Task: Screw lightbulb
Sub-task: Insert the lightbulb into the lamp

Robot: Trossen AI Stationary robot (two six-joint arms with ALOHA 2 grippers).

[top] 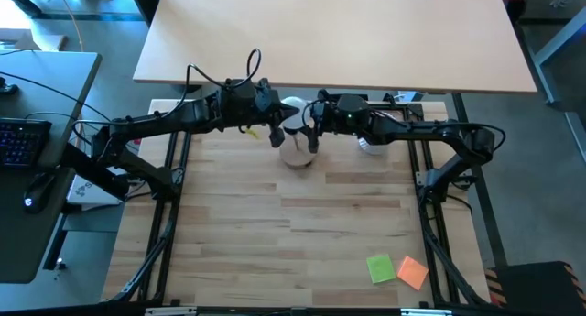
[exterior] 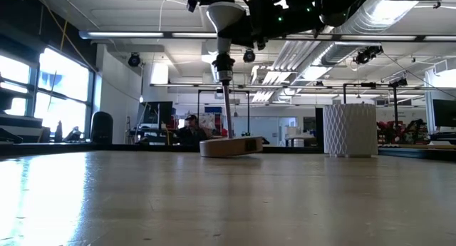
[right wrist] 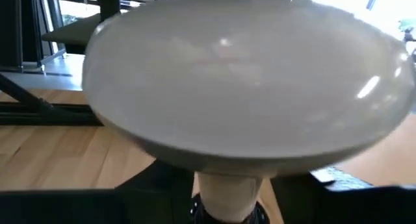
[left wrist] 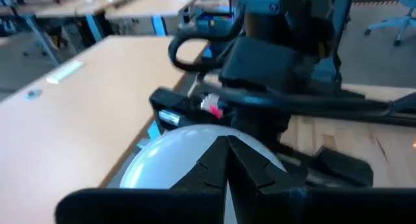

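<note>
The white lightbulb (top: 293,108) stands globe up in the black socket (exterior: 224,64) of a lamp, whose thin stem rises from a round wooden base (exterior: 229,147). That base looks slightly tilted on the table. My left gripper (top: 277,116) comes from the left, shut, with its tips at the globe (left wrist: 166,169). From the right, my right gripper (top: 309,121) reaches in with its fingers around the bulb's neck (right wrist: 227,188), under the globe (right wrist: 247,81). My left gripper lays its shut fingertips (left wrist: 227,156) against the upper side of the bulb's globe, coming from the table's left and slanting a little downward. My right gripper has the bulb's neck (right wrist: 226,193) between its two fingers (right wrist: 156,185), just under the globe and above the socket. It reaches in level from the table's right. The bulb stands upright on the lamp stem.
A white ribbed cup (exterior: 349,130) stands to the right of the lamp, close under the right arm (top: 371,144). A green (top: 380,267) and an orange sticky note (top: 413,272) lie near the front right. A second tabletop (top: 339,32) adjoins the far edge.
</note>
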